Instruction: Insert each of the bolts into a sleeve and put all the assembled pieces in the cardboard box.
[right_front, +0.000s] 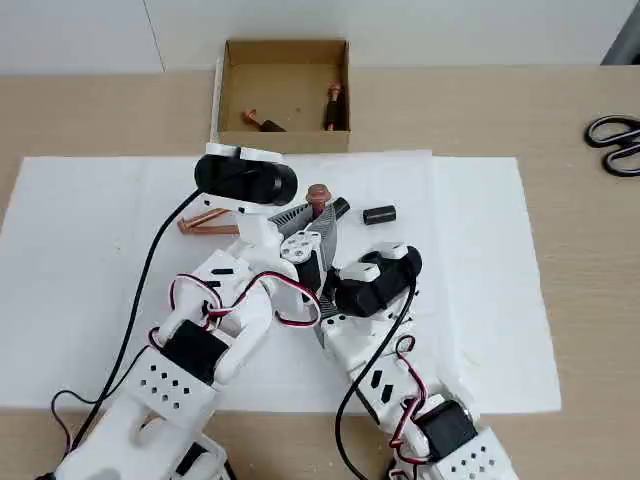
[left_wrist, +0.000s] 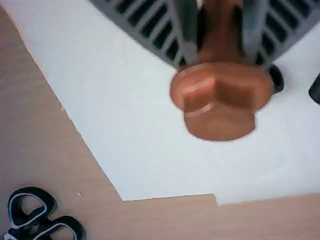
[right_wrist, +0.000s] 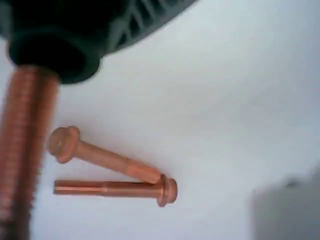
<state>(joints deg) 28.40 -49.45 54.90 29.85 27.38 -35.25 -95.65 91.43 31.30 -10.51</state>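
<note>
Left wrist view: left gripper (left_wrist: 219, 30) is clenched on the shank of a copper flange bolt (left_wrist: 220, 100), hex head facing the lens. Holding by the shank leaves the threaded end free for mating.

Right wrist view: a black sleeve (right_wrist: 50, 50) sits at the tip of the right gripper (right_front: 322, 222), which I judge is closed on it. The bolt's thread runs up to the sleeve's mouth. I cannot tell how deep it has gone.

High view: both grippers meet above the middle of the white paper sheet (right_front: 90, 280), just in front of the cardboard box (right_front: 285, 46). I read that spot as chosen for a short carry once the pair is joined.

- Step in hand, my judgement: insertion — one arm feeds, the other holds the sleeve steady.
- Box holds two assembled pieces (right_front: 333, 105).
- Waiting on the sheet: two loose bolts (right_wrist: 102, 157) lying side by side, and two spare sleeves (right_front: 379, 214) just beside the grippers.
- Scissors (right_front: 615, 140) lie on the bare table, well apart.

Risk: slight misalignment could jam the thread at the mouth.
</note>
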